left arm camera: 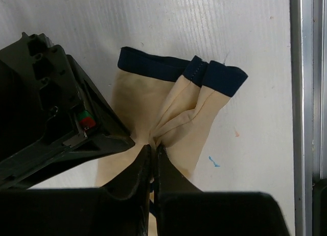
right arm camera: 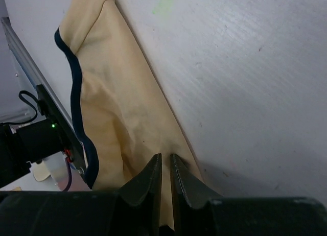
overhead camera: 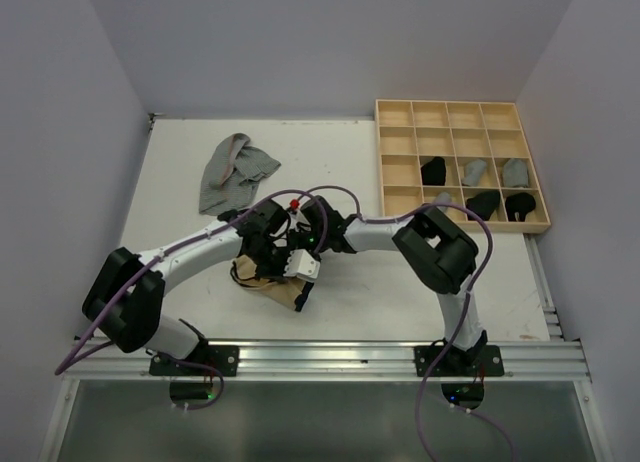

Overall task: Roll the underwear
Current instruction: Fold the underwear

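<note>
Left gripper (left arm camera: 153, 146) clamped shut on the tan underwear (left arm camera: 179, 123) mid-table, near front; right gripper (right arm camera: 166, 158) pinches its other fold. White table (overhead camera: 385, 292) scuffed, faint colour flecks. Pale walls (overhead camera: 330, 42) enclose three sides.

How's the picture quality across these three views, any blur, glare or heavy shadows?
Top external view: even soft light, sharp, faint shadows. Left wrist view: the tan underwear crisp, the left fingers dark and slightly soft. Right wrist view: same cloth sharp, the right fingers nearly black; no harsh glare anywhere.
</note>
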Action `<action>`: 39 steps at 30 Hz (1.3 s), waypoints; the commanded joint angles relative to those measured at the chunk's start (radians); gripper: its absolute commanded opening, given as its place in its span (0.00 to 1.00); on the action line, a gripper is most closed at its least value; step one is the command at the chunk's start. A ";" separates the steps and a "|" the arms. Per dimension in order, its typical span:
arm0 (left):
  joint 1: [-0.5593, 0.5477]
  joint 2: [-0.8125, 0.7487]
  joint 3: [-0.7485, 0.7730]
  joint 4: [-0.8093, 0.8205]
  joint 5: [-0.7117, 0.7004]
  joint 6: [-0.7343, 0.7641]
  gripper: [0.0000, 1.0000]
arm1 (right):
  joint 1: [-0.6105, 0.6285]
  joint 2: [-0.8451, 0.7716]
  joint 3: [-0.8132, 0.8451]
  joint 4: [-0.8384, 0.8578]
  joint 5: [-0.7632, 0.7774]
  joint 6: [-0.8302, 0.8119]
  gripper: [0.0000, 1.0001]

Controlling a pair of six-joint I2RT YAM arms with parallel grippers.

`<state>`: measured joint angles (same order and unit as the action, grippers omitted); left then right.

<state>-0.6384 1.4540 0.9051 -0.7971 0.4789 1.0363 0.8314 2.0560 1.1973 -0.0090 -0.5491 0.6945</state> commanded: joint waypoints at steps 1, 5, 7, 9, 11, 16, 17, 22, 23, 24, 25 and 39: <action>-0.006 0.014 0.028 0.039 0.010 -0.001 0.05 | -0.021 -0.075 -0.022 -0.025 0.011 -0.029 0.17; -0.006 0.014 0.026 0.038 0.010 -0.002 0.05 | -0.066 -0.125 -0.008 -0.058 0.035 -0.026 0.17; -0.007 0.013 0.026 0.036 0.004 0.001 0.05 | -0.078 -0.109 0.018 -0.084 0.055 -0.035 0.17; -0.006 0.014 0.028 0.036 0.001 0.001 0.05 | -0.081 -0.079 0.042 -0.129 0.063 -0.056 0.17; -0.006 0.017 0.035 0.038 -0.003 -0.002 0.06 | -0.080 -0.037 0.041 -0.115 0.064 -0.046 0.16; -0.006 0.031 0.058 0.044 -0.017 -0.009 0.06 | -0.072 0.015 0.025 -0.085 0.043 -0.032 0.15; -0.006 0.042 0.060 0.044 -0.020 -0.009 0.06 | -0.072 0.027 0.027 -0.083 0.032 -0.036 0.14; -0.004 0.085 0.080 0.073 -0.036 -0.019 0.06 | -0.064 0.046 0.033 -0.085 0.012 -0.047 0.13; -0.004 0.092 0.080 0.078 -0.039 -0.021 0.06 | -0.064 0.047 0.033 -0.085 0.011 -0.050 0.13; -0.004 0.097 0.080 0.087 -0.040 -0.021 0.06 | -0.064 0.050 0.035 -0.086 0.008 -0.052 0.13; -0.003 0.101 0.081 0.090 -0.043 -0.022 0.06 | -0.064 0.053 0.036 -0.089 0.006 -0.056 0.13; 0.048 0.135 0.120 0.127 -0.056 -0.025 0.05 | -0.064 0.076 0.027 -0.074 -0.012 -0.059 0.12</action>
<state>-0.6029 1.5772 0.9920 -0.7147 0.4198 1.0298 0.7612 2.0884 1.2289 -0.0475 -0.6056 0.6701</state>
